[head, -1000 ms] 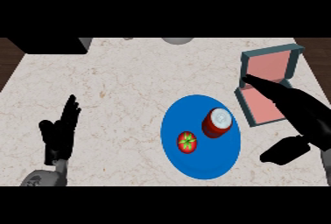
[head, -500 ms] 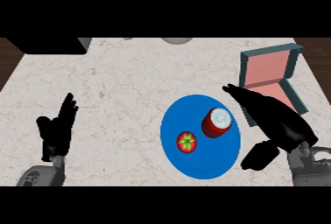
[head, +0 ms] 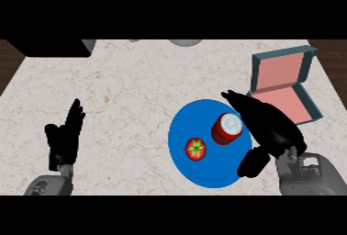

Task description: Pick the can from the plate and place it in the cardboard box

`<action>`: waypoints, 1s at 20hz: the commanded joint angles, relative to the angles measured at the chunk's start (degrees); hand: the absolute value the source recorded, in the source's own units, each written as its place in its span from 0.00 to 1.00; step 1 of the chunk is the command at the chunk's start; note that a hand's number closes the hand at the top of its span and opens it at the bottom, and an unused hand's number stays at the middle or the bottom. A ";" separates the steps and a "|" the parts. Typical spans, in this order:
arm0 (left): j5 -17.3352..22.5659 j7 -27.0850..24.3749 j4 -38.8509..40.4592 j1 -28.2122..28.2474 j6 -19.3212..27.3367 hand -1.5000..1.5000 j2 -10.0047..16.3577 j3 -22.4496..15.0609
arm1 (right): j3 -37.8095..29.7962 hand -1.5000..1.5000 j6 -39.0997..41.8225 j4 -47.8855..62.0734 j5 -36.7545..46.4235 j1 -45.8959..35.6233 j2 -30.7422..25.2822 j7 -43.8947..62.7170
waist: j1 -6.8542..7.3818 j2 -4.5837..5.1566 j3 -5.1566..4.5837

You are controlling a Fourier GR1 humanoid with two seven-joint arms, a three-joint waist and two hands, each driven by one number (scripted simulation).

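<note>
Marble counter [head: 136,82]: can [head: 225,131] upright on blue plate [head: 203,172], long axis vertical, right robot hand [head: 271,128] unclenched alongside.

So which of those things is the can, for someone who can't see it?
Find the round blue plate near the middle of the pale marble counter. On its right part, beside the robot's black right hand, stands the short dark red can. Unlike the green-stalked red tomato beside it, it has a silvery top.
</note>
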 commanded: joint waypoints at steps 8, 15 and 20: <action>-2.98 1.34 0.21 -1.19 -0.68 0.50 -2.96 1.79 | -3.96 0.00 2.92 2.59 5.48 0.79 5.98 -0.08 | -0.11 0.01 0.01; -2.53 2.06 -6.04 3.51 -3.84 0.50 -1.23 3.80 | -1.59 0.00 3.05 7.35 12.37 -1.19 8.89 -0.13 | 0.14 -0.02 0.02; -4.81 0.60 -1.70 0.87 -3.39 0.50 -3.11 4.17 | -4.36 0.00 5.52 7.89 13.45 0.79 7.14 -4.20 | -0.09 0.00 0.01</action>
